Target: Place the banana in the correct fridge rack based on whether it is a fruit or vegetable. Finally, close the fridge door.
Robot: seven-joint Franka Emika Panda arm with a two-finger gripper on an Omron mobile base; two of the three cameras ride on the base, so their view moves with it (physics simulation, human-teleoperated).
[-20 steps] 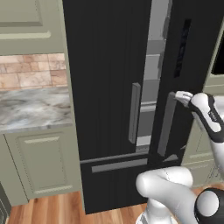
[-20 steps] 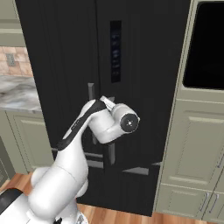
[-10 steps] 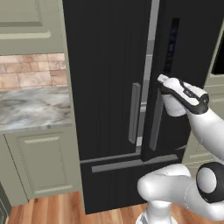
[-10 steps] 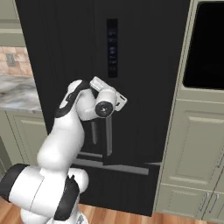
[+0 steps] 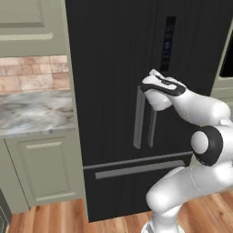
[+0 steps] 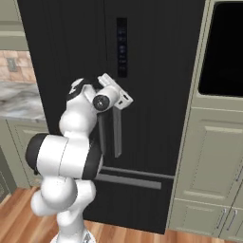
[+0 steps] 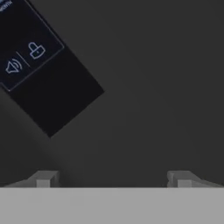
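Both black fridge doors (image 5: 113, 68) stand flush and shut, so the banana and the fridge rack are hidden behind them. My gripper (image 5: 148, 83) rests against the right door (image 6: 156, 71), just above the two vertical handles (image 5: 139, 118) and below the control panel (image 5: 169, 43). In the right base view the gripper (image 6: 123, 96) presses at the door beside the handle (image 6: 117, 133). The hand view looks straight at the dark door face and the control panel (image 7: 35, 65). There the gripper (image 7: 113, 178) is open, its fingertips (image 7: 43, 179) wide apart with nothing between them.
A marble counter (image 5: 36, 111) over pale green cabinets (image 5: 43, 168) lies left of the fridge. The freezer drawer (image 5: 136, 168) sits below the doors. A dark wall oven (image 6: 223, 47) and cabinet doors (image 6: 209, 161) stand to the right.
The right fridge door, ajar with shelves showing a second ago, has swung fully shut. My hand has travelled left with it and now sits at the handles.
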